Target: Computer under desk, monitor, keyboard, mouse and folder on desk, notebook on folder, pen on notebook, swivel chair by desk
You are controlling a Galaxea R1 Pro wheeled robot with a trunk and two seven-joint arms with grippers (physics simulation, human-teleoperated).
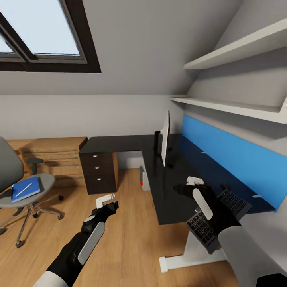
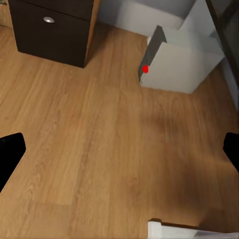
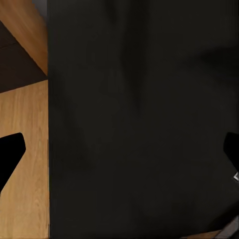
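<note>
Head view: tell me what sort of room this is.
Probably an attic bedroom used as a home office: a skylight in a sloped ceiling, a black desk with a monitor, and a swivel chair.

The right arm point(image 1: 223, 223) covers the middle of the keyboard point(image 1: 235, 201). The swivel chair point(image 1: 24, 195) is cut off at nine o'clock in the head view. The computer point(image 1: 144, 178) peeks from under the desk point(image 1: 167, 195), mostly hidden. The pen point(image 1: 24, 189) lies on the blue notebook.

Bare counter point(image 1: 167, 195) lies open ahead; monitor point(image 1: 165, 137) blocks the far end, keyboard point(image 1: 217, 217) the near edge.
</note>
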